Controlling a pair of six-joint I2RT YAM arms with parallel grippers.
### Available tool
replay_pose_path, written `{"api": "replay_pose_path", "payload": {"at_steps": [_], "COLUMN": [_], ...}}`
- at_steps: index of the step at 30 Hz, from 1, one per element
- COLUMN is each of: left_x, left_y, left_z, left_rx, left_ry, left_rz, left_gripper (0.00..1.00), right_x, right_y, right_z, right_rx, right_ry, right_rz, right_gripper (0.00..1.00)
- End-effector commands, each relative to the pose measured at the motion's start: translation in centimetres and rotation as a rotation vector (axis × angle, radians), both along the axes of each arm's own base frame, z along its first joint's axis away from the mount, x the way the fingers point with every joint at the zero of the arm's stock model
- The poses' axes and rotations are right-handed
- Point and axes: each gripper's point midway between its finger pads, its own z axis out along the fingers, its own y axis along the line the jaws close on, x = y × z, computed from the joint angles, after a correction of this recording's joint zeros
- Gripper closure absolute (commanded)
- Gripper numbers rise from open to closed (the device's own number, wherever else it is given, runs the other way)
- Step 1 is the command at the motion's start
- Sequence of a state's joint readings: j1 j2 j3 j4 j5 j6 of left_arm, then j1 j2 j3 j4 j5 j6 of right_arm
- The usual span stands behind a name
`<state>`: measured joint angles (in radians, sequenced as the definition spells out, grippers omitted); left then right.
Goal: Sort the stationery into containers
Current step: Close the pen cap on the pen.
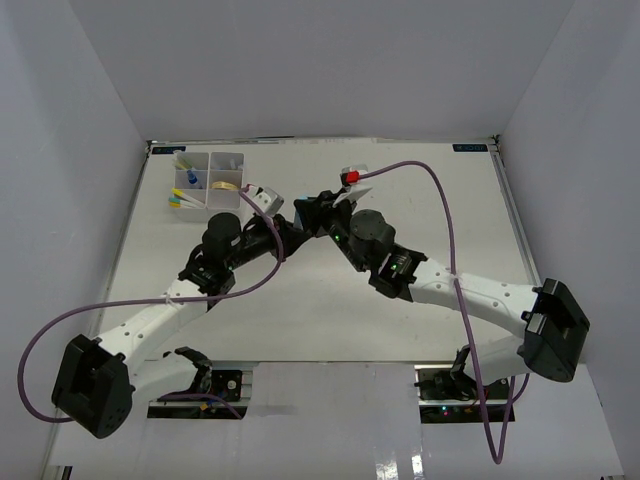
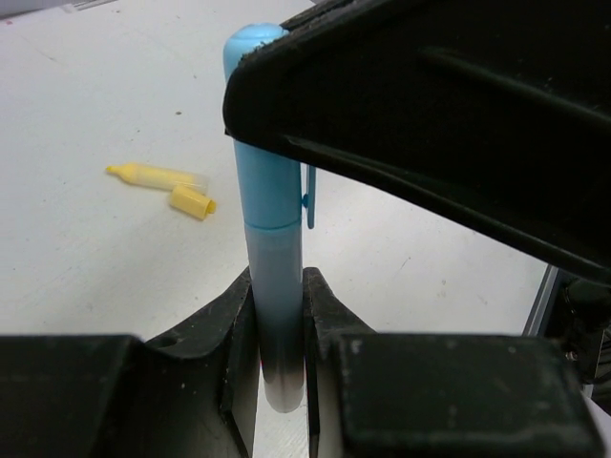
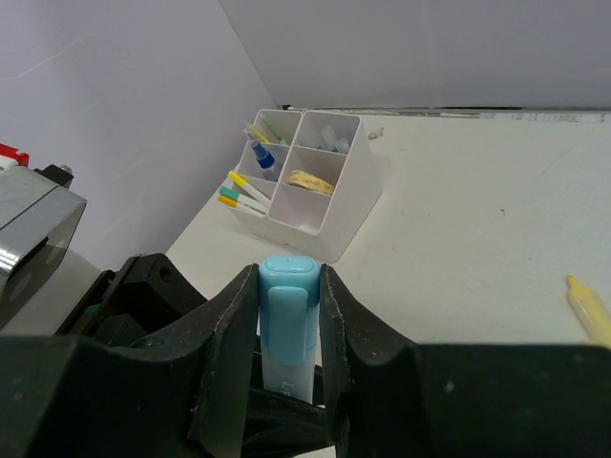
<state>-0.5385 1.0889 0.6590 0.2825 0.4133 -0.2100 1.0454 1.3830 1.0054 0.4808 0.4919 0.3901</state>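
Plain white table [image 1: 320, 315], matte, with a few tiny dark specks here and there. Boxed in by pale walls along the far, left and right edges. Up by the far-left corner, a white organizer tray [image 3: 348, 205] sitting right on the surface, close to both the far and the left edge. Well apart from that, a yellow marker [image 2: 153, 176] lying flat on bare tabletop, uncapped, with its yellow cap [image 2: 192, 202] dropped just beside the rear end. Hard to say if those two actually touch.
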Motion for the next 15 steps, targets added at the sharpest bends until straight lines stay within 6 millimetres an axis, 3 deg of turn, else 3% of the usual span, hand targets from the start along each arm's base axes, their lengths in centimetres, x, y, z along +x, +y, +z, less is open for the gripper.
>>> {"api": "replay_pose_path", "payload": {"at_steps": [1,9,15], "left_x": [0.1,-0.7,-0.3], "left_y": [0.8,0.9,1.7], "left_z": [5.2,6.3,7.0], "left_rx": [-0.073,-0.095,-0.129], "left_ry": [-0.182,-0.232,-0.234], "left_rz": [0.013,-0.024,0.006], "left_gripper": [1.00,1.00,1.00], "right_x": [-1.3,-2.6,-3.3], "right_y": [1.2,1.8,1.7], "right_z": [-4.1,-8.2,-9.8], "right_rx": [-0.119,-0.201,-0.227], "right_ry": [0.097,0.200,0.241], "right_rz": [0.068,0.133,0.158], "right_gripper": [0.92,0.92,0.92]}}
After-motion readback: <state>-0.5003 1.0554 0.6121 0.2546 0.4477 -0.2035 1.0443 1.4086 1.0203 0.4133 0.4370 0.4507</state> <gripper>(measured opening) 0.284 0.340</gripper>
